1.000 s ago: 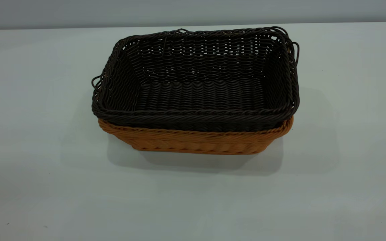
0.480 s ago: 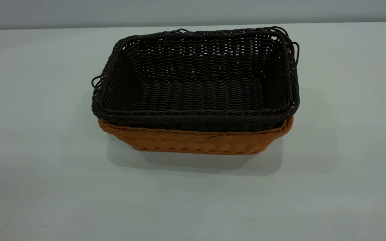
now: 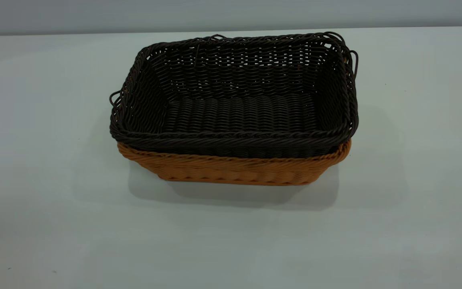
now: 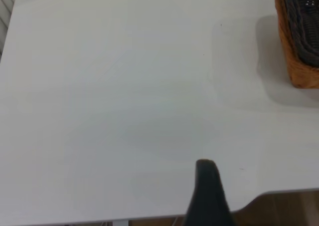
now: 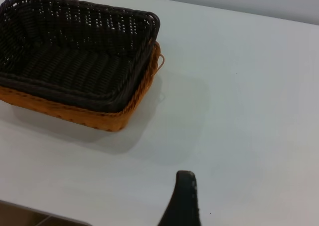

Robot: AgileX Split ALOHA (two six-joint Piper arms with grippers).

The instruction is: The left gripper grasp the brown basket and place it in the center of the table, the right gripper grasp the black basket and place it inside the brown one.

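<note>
Where black basket [image 3: 239, 108] nests in brown basket [image 3: 235, 170], table [image 3: 38, 140] open.

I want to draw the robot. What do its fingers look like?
Only a little shows. In each wrist view one finger pokes in: the left finger is plain black with a rounded tip; the right finger is black, tapered, with tiny bumps along its edge. No cables or markings show.

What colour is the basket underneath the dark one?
Orange-tan: the brown basket, seen best in the exterior view, holding the black basket.

Soft even light; faint shadow rings the brown basket [image 3: 235, 170].
</note>
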